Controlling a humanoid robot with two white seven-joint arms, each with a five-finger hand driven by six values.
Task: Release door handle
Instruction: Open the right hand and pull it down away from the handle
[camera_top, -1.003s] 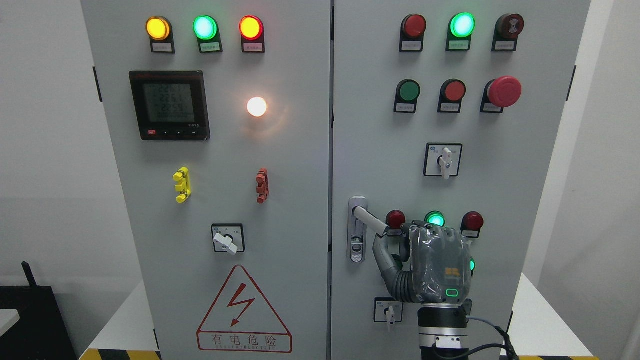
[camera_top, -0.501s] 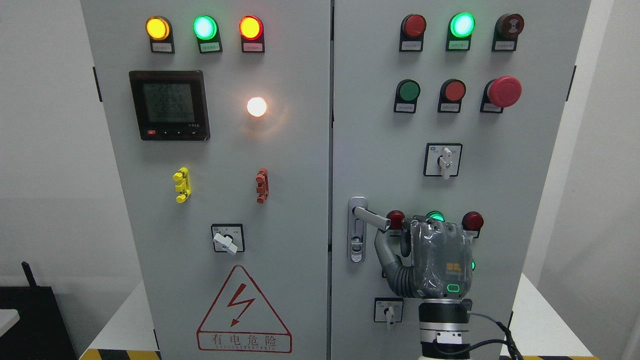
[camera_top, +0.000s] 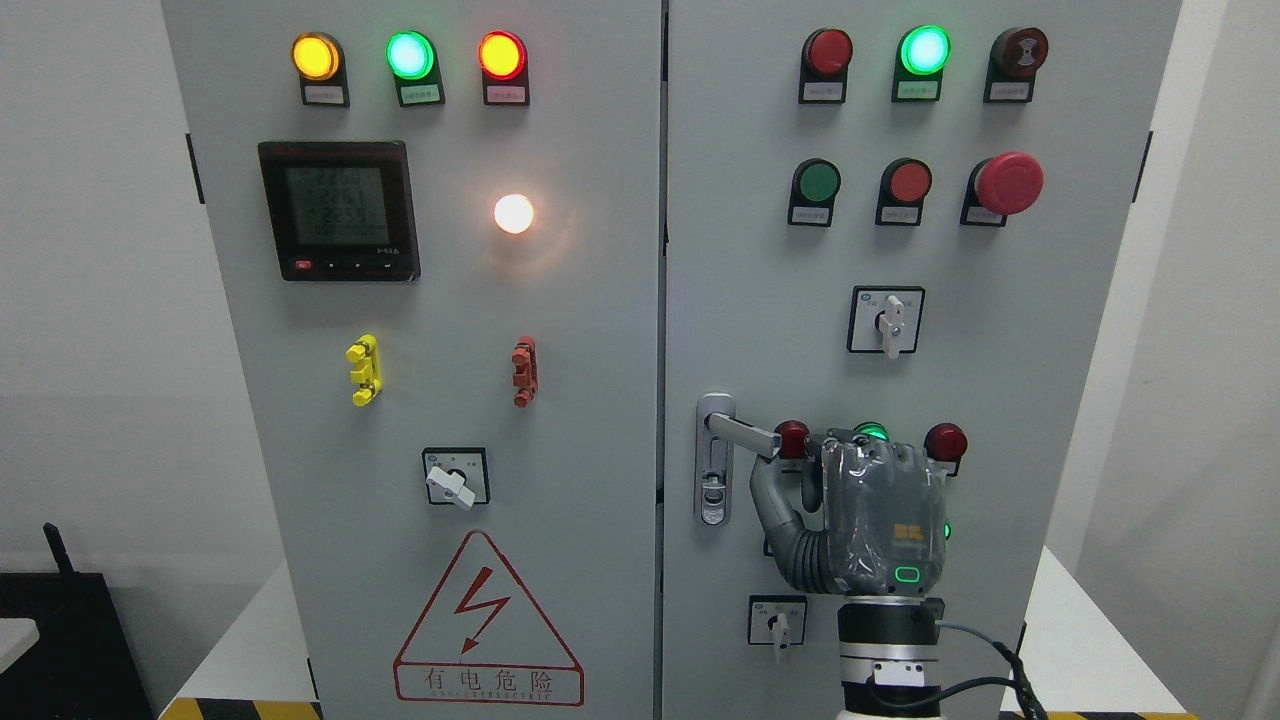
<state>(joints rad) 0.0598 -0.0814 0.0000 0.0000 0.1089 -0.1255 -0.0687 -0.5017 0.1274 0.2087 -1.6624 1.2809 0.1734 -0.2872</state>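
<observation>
Right robot hand (camera_top: 880, 520), seen from the back so I cannot tell its grip, sits at four o'clock of the door handle (camera_top: 742, 434) on the cabinet's right door (camera_top: 760, 300); a thumb snagging the lever could yank it.

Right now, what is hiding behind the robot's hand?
A lit green lamp peeks over the right hand, another green glow at its edge. Anything else behind it is covered.
</observation>
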